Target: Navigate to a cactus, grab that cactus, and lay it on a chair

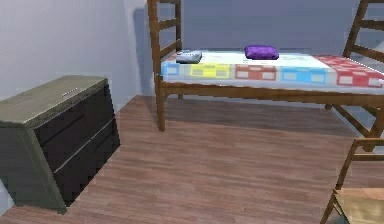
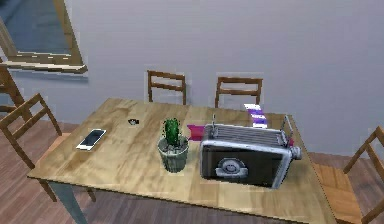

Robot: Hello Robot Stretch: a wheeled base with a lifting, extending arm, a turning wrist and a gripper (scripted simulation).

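Plainly, the chief danger lies in how closely things crowd the small green cactus [image 2: 173,130]. It stands upright in a grey ribbed pot [image 2: 173,155] on the light wooden table [image 2: 115,162], about midway along and towards its near edge. The boxy silver appliance with a round dial [image 2: 247,158] stands just beside it, on the side of the table's right end.

We judge that a reach coming in from that side could strike the appliance and shove it, or nudge the pot and tip it over. A grasp on the plant itself, not on the pot, might slip or pull the cactus loose.

The white flat phone [image 2: 91,139] lies well apart, near the table's left end, so it is less at risk. A purple and white flat thing [image 2: 256,113] lies by the far edge.

The slat-backed wooden chairs [image 2: 166,86] along the far edge sit tucked close to the table. We think a seat may therefore be hard to reach, and a pot laid on its side there could roll off.

How our gripper stands we cannot tell.

As for containers, the pot holds the cactus. In the forward view the dark grey dresser [image 1: 62,135] has its drawers closed, and what is in them we cannot tell.
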